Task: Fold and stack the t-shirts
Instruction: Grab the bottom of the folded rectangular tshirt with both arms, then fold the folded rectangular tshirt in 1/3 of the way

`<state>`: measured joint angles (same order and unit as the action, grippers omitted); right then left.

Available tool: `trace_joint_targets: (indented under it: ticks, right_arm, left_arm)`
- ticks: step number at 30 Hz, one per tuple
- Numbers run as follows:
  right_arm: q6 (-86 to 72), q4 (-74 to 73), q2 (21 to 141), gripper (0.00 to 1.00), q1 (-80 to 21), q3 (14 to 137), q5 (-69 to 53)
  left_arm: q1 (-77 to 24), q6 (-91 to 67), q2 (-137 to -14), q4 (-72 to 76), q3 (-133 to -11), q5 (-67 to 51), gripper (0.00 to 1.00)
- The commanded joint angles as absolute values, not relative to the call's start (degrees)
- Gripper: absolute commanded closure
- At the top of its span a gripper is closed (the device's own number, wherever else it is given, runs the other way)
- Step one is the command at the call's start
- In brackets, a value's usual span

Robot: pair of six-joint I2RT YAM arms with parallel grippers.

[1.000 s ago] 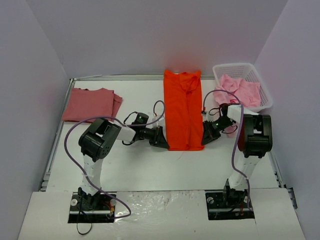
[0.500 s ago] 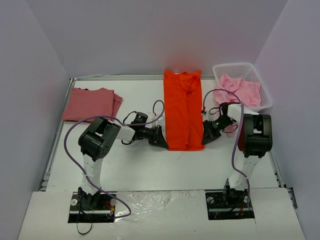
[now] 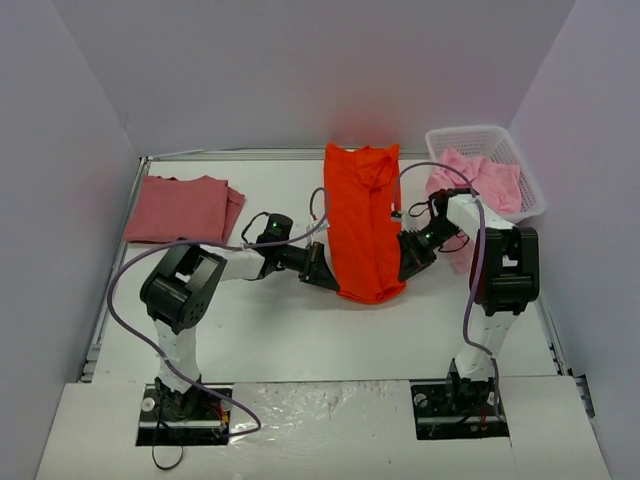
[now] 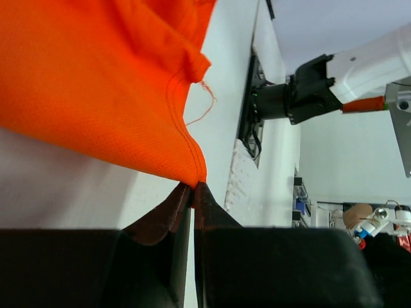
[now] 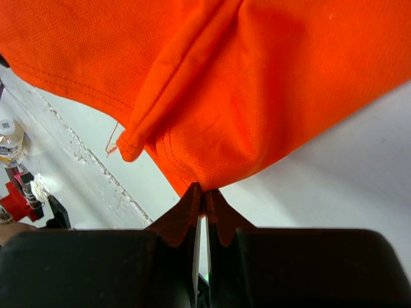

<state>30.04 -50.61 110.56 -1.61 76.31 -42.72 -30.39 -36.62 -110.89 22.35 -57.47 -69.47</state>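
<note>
A bright orange-red t-shirt [image 3: 364, 220] lies as a long strip down the middle of the table, its near hem lifted. My left gripper [image 3: 322, 270] is shut on the hem's near-left corner [image 4: 192, 173]. My right gripper [image 3: 406, 262] is shut on the near-right corner [image 5: 202, 183]. A dusty rose-red t-shirt [image 3: 183, 208] lies folded at the far left. Light pink t-shirts [image 3: 482, 180] are heaped in the basket and spill over its near side.
The white lattice basket [image 3: 520, 160] stands at the far right corner. White walls enclose the table at the back and both sides. The right arm's base and cables [image 4: 289, 102] show in the left wrist view.
Both grippers have lifted the orange shirt's near hem off the table and moved it slightly away from me; the hem now sags between them.
</note>
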Motion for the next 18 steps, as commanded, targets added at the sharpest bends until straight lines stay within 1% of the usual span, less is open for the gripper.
trace_joint_targets:
  ticks: [1,6,11,14,18]
  right_arm:
    - [32.43,-58.00,107.93,1.00,-2.46,79.10,-42.45]
    - [34.63,-60.64,105.83,1.00,-2.90,80.42,-42.80]
    - [39.01,-64.77,103.72,1.00,-3.16,82.88,-42.89]
    - [40.86,-67.06,103.10,1.00,-3.16,84.11,-42.45]
    - [41.83,-67.94,102.31,1.00,-3.78,83.59,-40.26]
  left_arm:
    - [-30.32,-35.24,-106.18,23.64,-57.39,-75.49,0.98]
    - [-31.90,-34.81,-103.98,24.96,-55.90,-79.45,0.97]
    - [-34.10,-30.77,-100.82,23.65,-54.05,-82.43,0.98]
    - [-35.33,-26.91,-100.20,19.70,-54.23,-83.58,0.98]
    - [-36.39,-19.88,-100.20,9.18,-56.33,-86.48,0.98]
